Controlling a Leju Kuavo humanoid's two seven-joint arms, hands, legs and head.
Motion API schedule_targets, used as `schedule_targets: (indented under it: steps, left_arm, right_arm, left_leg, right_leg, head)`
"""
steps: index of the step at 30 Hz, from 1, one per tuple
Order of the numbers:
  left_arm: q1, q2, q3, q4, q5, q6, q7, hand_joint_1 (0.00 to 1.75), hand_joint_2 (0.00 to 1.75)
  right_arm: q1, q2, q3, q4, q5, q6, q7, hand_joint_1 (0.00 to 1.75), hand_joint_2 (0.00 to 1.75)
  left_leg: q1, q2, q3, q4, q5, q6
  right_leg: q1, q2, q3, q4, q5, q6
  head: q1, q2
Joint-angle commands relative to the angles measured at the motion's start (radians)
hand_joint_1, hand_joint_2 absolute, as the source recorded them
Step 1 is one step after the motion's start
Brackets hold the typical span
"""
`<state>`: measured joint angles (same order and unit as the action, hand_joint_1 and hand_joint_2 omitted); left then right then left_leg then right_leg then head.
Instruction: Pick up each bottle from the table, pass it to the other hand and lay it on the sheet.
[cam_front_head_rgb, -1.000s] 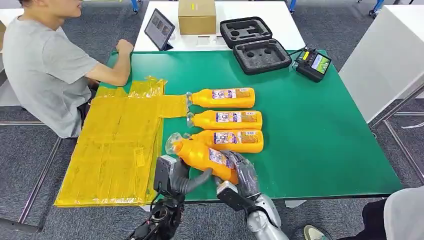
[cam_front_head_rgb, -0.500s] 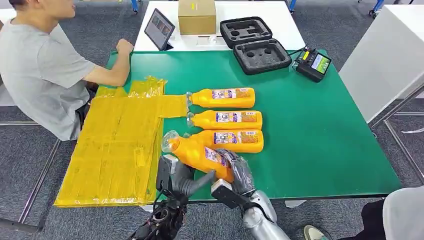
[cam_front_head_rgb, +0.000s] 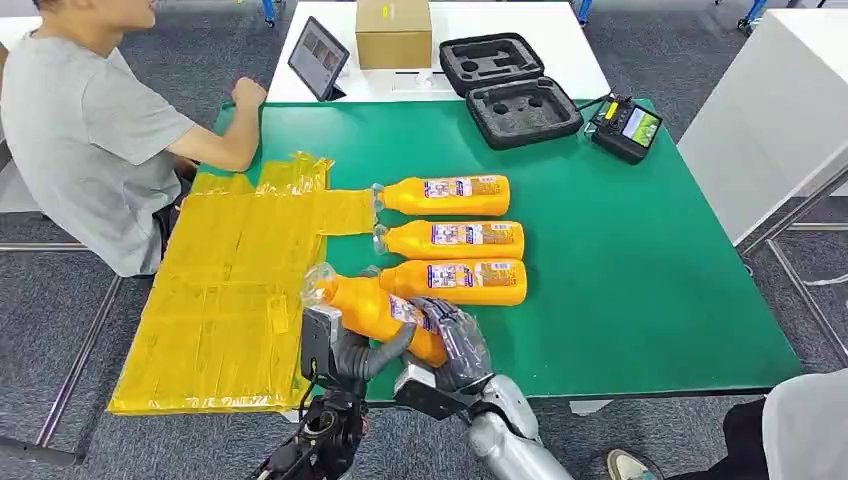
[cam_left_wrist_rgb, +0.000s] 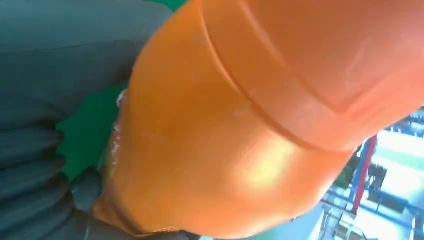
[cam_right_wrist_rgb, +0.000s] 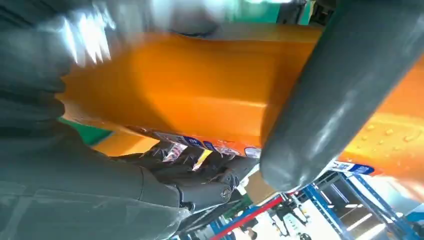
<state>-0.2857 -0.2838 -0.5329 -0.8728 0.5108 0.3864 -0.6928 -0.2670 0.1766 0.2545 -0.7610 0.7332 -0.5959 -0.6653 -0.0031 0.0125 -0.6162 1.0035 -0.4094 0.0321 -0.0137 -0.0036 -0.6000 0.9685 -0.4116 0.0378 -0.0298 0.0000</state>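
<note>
Bottle (cam_front_head_rgb: 380, 312) held off the table at 6 o'clock, cap toward 10, by one hand: right hand (cam_front_head_rgb: 452, 345) wraps its base, left hand (cam_front_head_rgb: 352, 352) is open around its upper body (handover step). Next: left closes on it, right lets go, left carries to sheet (cam_front_head_rgb: 235, 290).

silver right arm (cam_front_head_rgb: 505, 440), dark grey-fingered right hand (cam_front_head_rgb: 455, 345)

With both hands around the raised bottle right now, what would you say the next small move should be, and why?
Probably the left hand should close on the bottle. The bottle is lifted off the green table, its cap end already over the edge of the yellow sheet, and the left hand is still open around it. Closing would let the right hand release so the left hand can lay it down.
</note>
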Motion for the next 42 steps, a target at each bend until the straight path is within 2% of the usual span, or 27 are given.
schedule_targets:
  steps: [1, 3, 4, 11, 12, 13, 14, 15, 16, 17, 23, 27, 34, 42]
  left_arm:
    - [-0.089, -0.022, 0.042, 0.017, -0.014, 0.047, -0.005, 0.0, 1.75]
    - [-0.091, -0.03, 0.042, 0.024, -0.03, 0.06, -0.005, 0.07, 1.75]
    - [-0.098, -0.03, 0.039, 0.033, -0.035, 0.056, -0.005, 1.64, 1.75]
    - [-0.098, -0.03, 0.039, 0.033, -0.035, 0.056, -0.005, 1.64, 1.75]
    - [-0.097, -0.033, 0.049, 0.044, -0.046, 0.063, -0.005, 1.75, 1.75]
    - [-0.098, -0.032, 0.049, 0.049, -0.05, 0.058, -0.005, 1.75, 1.75]
    - [-0.097, -0.033, 0.055, 0.05, -0.05, 0.05, -0.005, 1.75, 1.75]
    - [-0.096, -0.032, 0.057, 0.05, -0.05, 0.044, -0.005, 1.75, 1.75]
    - [-0.095, -0.032, 0.059, 0.049, -0.051, 0.043, -0.005, 1.75, 1.75]
    - [-0.097, -0.034, 0.065, 0.056, -0.042, 0.031, -0.005, 1.75, 1.75]
    - [-0.11, -0.026, 0.061, 0.072, 0.006, -0.018, 0.0, 1.75, 1.75]
    - [-0.091, 0.002, 0.072, 0.007, -0.032, 0.022, -0.005, 1.75, 1.75]
    - [0.007, 0.067, 0.248, -0.274, -0.359, 0.158, -0.005, 1.75, 1.75]
    - [0.008, 0.077, 0.257, -0.276, -0.355, 0.146, -0.005, 1.75, 1.75]
  right_arm:
    - [-0.011, 0.021, 0.095, 0.122, 0.007, 0.004, 0.001, 1.61, 1.75]
    - [-0.014, 0.024, 0.1, 0.126, -0.001, 0.008, -0.008, 1.57, 1.75]
    - [-0.014, 0.023, 0.102, 0.127, -0.003, 0.008, -0.009, 1.59, 1.75]
    - [-0.014, 0.023, 0.102, 0.127, -0.003, 0.008, -0.009, 1.59, 1.75]
    - [-0.015, 0.021, 0.102, 0.127, -0.008, 0.004, -0.009, 1.45, 1.75]
    - [-0.016, 0.02, 0.102, 0.127, -0.009, 0.001, -0.009, 1.33, 1.75]
    - [-0.016, 0.019, 0.1, 0.128, -0.015, 0.002, -0.01, 0.84, 1.75]
    - [-0.017, 0.017, 0.099, 0.13, -0.016, -0.002, -0.009, 0.45, 1.75]
    - [-0.018, 0.016, 0.099, 0.131, -0.016, -0.003, -0.009, 0.14, 1.75]
    - [-0.019, 0.017, 0.096, 0.137, -0.023, -0.007, -0.011, 0.0, 1.75]
    - [-0.027, 0.023, 0.086, 0.16, -0.052, -0.027, -0.028, 0.0, 1.75]
    - [-0.022, 0.024, 0.086, 0.149, -0.076, -0.011, -0.033, 0.0, 1.75]
    - [-0.018, 0.011, 0.091, 0.126, -0.141, 0.027, -0.033, 0.0, 1.75]
    - [-0.018, 0.01, 0.091, 0.125, -0.143, 0.027, -0.033, 0.0, 1.75]
  left_leg:
    - [0.002, -0.003, 0.001, 0.001, -0.001, -0.002]
    - [0.002, -0.004, 0.002, 0.001, -0.001, -0.002]
    - [0.002, -0.003, 0.001, 0.001, -0.001, -0.002]
    - [0.002, -0.003, 0.001, 0.0, -0.001, -0.001]
    - [0.001, -0.003, 0.001, 0.0, 0.0, -0.001]
    - [0.002, -0.003, 0.002, 0.0, -0.001, -0.002]
    - [0.002, -0.003, 0.002, 0.0, -0.001, -0.002]
    - [0.002, -0.004, 0.002, 0.001, -0.001, -0.002]
    - [0.001, -0.004, 0.002, 0.0, -0.001, -0.002]
    - [0.001, -0.003, 0.001, 0.0, 0.0, -0.001]
    - [0.001, -0.002, 0.001, 0.0, 0.0, -0.001]
    - [0.001, -0.002, 0.002, 0.0, -0.001, -0.002]
    - [0.001, 0.002, 0.002, 0.0, -0.002, -0.003]
    - [0.001, 0.0, 0.0, 0.0, -0.001, -0.002]
  right_leg:
    - [0.002, -0.002, 0.002, 0.0, -0.001, -0.002]
    - [0.002, -0.003, 0.003, 0.0, -0.002, -0.002]
    - [0.002, -0.002, 0.002, 0.0, -0.001, -0.002]
    - [0.002, -0.002, 0.002, 0.0, -0.001, -0.001]
    - [0.001, -0.002, 0.002, 0.0, -0.001, -0.001]
    - [0.001, -0.003, 0.003, 0.0, -0.001, -0.001]
    - [0.002, -0.002, 0.003, -0.001, -0.001, -0.001]
    - [0.002, -0.003, 0.004, 0.0, -0.002, -0.002]
    - [0.001, -0.003, 0.003, 0.0, -0.002, -0.001]
    - [0.001, -0.002, 0.002, 0.0, -0.001, -0.001]
    - [0.001, -0.001, 0.002, 0.0, -0.001, -0.001]
    - [0.001, -0.001, 0.003, 0.0, -0.001, -0.001]
    - [0.001, 0.003, 0.002, 0.0, -0.002, -0.002]
    - [0.001, 0.0, 0.0, 0.0, -0.001, -0.001]
  head:
    - [0.0, 0.0]
    - [0.0, 0.0]
    - [0.0, 0.0]
    - [0.0, 0.0]
    - [0.0, 0.0]
    - [0.0, 0.0]
    - [0.0, 0.0]
    - [0.0, 0.0]
    - [0.0, 0.0]
    - [0.0, 0.0]
    - [0.0, 0.0]
    - [0.0, 0.0]
    - [0.0, 0.0]
    - [0.0, 0.0]
